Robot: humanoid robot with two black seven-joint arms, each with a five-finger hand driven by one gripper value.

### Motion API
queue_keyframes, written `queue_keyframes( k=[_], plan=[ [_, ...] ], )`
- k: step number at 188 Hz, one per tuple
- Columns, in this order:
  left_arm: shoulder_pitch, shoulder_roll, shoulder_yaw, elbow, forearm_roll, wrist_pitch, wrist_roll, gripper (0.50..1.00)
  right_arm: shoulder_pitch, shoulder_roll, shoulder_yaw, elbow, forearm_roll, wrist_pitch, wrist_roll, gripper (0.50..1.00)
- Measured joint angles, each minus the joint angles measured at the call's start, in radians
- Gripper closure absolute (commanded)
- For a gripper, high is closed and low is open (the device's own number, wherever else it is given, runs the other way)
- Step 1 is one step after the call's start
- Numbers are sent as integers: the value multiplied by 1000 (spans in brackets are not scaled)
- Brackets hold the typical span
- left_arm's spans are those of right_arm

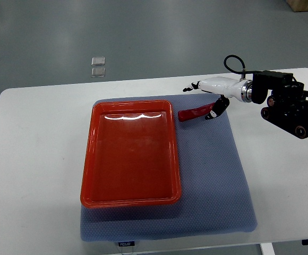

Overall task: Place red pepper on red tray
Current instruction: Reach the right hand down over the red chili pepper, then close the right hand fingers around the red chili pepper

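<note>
From the top view, a white table (pixel 32 159) fills most of the picture, and a blue-grey mat (pixel 217 180) lies across its middle. On the left half of the mat sits the red tray (pixel 88 175), a shallow rectangle with a raised rim, its long sides running away from the camera. Nothing lies inside it; its floor only catches a streak of reflected light near the far end.

The red pepper (pixel 193 113) is outside the tray, just beside its far right corner, over the far part of the mat. It is long and thin, lying nearly level, with one end pointing toward the tray.

The right arm comes in from the picture's right edge, with black machinery at the wrist and a white forearm casing. The right hand (pixel 217 105) reaches to the right end of the pepper, and its dark fingers (pixel 221 102) are spread open near that end, so the hand is not holding the pepper. Whether the pepper rests on the mat or is a little off it cannot be told from this angle.

Beyond the table, on the grey floor (pixel 170 37), two small pale square plates (pixel 97 66) lie close together, one behind the other.
</note>
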Motion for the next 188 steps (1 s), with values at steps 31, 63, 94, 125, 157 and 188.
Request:
queue_keyframes(
  k=[31,63,94,125,157,188],
  plan=[
    [0,0,0,0,0,0,0,500,5,50,-32,-92,-5,-32,-2,652],
    [0,0,0,0,0,0,0,500,9,103,-77,-162,-8,-69,-2,652],
    [0,0,0,0,0,0,0,500,9,122,-100,-169,-9,-74,-2,652],
    [0,0,0,0,0,0,0,500,9,137,-105,-170,-9,-73,-1,652],
    [0,0,0,0,0,0,0,500,10,148,-105,-170,-8,-66,0,668],
    [0,0,0,0,0,0,0,500,4,161,-107,-172,-9,-66,0,726]
  ],
)
